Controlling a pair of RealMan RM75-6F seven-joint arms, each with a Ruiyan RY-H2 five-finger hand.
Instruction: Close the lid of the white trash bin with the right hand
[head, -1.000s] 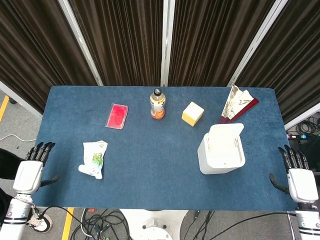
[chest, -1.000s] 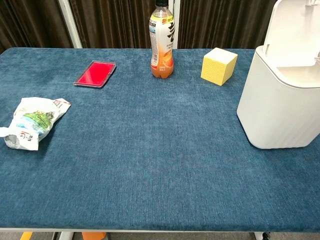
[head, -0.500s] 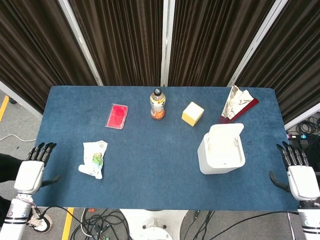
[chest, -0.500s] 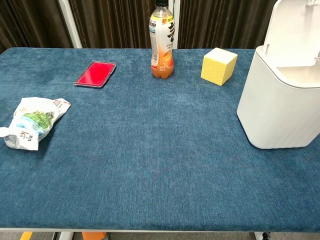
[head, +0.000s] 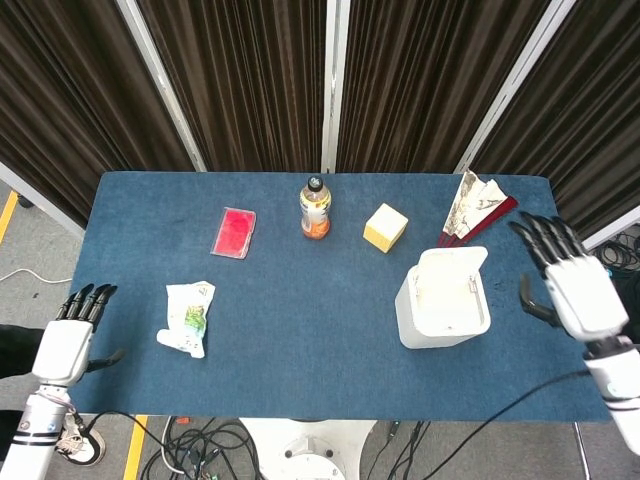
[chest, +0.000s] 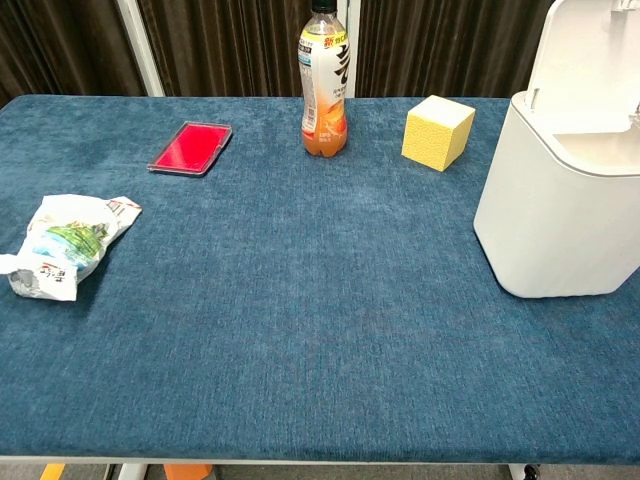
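The trash bin (chest: 560, 215), lid (chest: 592, 62) up, runs off the chest view's edge; both hands, right (head: 575, 288) and left (head: 68, 338), are empty with fingers apart; one bottle (head: 315, 208) stands on the counter (head: 300, 330).

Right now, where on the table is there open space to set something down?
The front middle of the table is bare, between the crumpled wrapper and the white trash bin. The far row is crowded: red case, bottle, yellow block, folded fan.

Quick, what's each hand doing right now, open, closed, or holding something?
Left hand: open, holding nothing, off the table's near-left edge.
Right hand: open, fingers spread, holding nothing, right of the white trash bin.
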